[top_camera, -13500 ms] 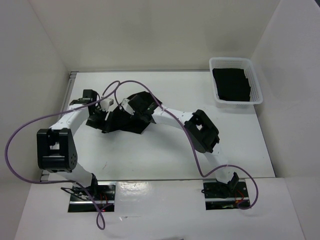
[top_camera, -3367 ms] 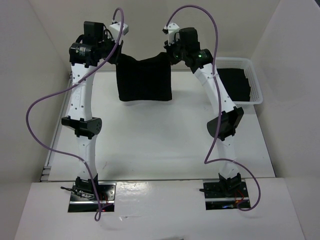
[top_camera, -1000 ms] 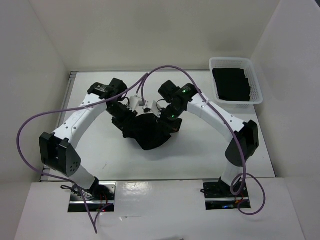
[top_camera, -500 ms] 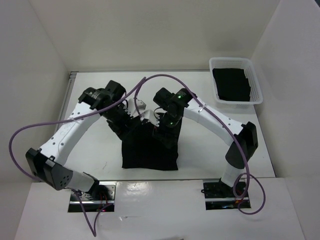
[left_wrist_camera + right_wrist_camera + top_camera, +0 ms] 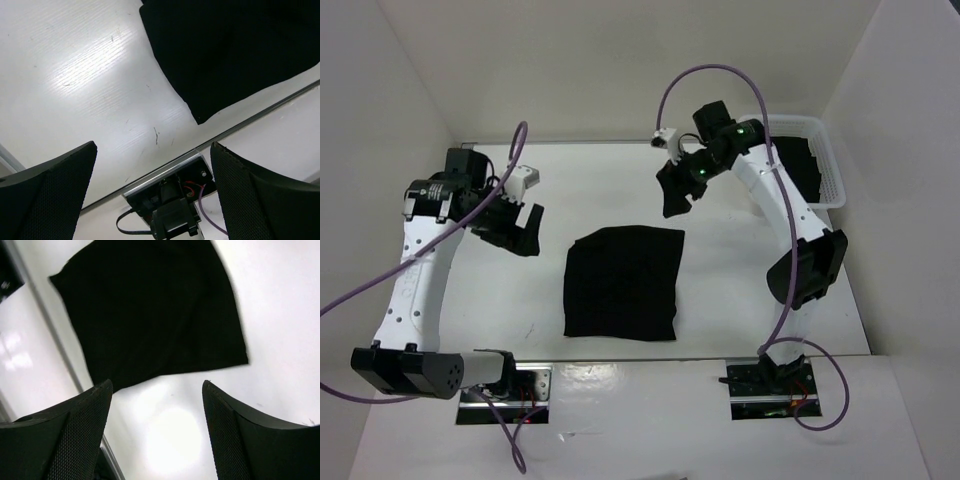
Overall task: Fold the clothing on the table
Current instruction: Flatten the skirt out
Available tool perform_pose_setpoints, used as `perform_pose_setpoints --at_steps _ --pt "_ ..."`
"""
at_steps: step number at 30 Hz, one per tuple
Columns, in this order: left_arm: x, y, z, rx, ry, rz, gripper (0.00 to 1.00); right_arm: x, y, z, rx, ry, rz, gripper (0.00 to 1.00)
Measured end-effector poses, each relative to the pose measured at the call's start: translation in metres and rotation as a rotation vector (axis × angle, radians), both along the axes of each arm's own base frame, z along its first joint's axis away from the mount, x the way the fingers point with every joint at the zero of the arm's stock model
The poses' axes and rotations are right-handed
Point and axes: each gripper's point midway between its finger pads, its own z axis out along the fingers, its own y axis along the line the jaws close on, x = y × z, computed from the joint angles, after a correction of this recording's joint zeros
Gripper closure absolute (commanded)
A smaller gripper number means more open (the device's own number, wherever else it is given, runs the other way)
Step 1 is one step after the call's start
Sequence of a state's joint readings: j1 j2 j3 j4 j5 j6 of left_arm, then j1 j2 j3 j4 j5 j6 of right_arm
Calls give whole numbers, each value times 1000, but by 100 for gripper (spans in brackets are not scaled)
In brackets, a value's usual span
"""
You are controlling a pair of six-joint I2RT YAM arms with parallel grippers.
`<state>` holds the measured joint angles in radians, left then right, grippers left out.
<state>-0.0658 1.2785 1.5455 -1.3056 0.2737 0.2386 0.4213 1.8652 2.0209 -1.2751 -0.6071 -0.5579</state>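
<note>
clothing (image 5: 623, 282) flat, black, roughly square, smooth, on white table (image 5: 720, 290)

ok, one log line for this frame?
clothing: flat on table | left gripper: open, empty, off clothing | right gripper: open, empty, off clothing

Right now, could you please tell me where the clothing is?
In the top view, the clothing lies flat on the table, centred toward its near edge, apart from the basket far right.
</note>
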Motion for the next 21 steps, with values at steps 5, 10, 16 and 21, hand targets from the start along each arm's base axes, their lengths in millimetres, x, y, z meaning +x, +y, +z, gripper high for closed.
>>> perform_pose_setpoints --at_steps 5,10,16,21 --pt "7 21 10 -45 -17 120 0 15 7 -19 -35 -5 -95 23" --pt "17 52 33 -64 -95 276 0 -31 77 -105 -210 35 17 23" --pt "21 82 32 -69 -94 416 0 -51 111 -202 -352 122 53 24" --pt "24 99 24 -84 -83 499 0 -29 106 -216 -362 97 -17 24"
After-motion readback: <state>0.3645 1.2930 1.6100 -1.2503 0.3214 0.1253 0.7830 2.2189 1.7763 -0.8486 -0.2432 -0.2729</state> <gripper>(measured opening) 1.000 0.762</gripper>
